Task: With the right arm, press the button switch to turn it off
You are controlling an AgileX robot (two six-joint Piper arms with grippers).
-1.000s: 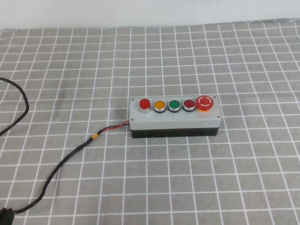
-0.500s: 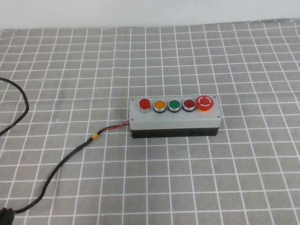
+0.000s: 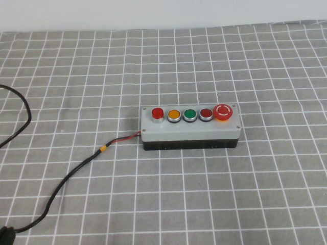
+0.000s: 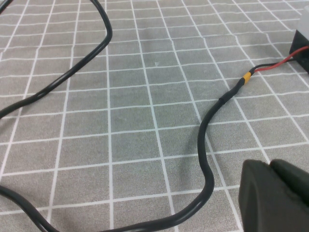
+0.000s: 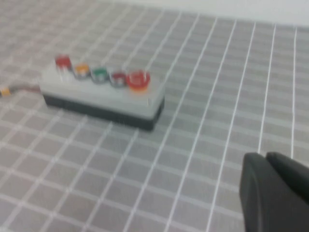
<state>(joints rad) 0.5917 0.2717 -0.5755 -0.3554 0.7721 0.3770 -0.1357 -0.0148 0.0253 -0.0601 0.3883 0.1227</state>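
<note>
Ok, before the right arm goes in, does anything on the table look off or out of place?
Nothing stands out. The button switch sits flat, its cable trailing toward the robot's left. The left gripper and right gripper are off the box.

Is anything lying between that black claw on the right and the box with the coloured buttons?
No. The right wrist view shows only bare checked cloth between the right gripper and the button switch.
</note>
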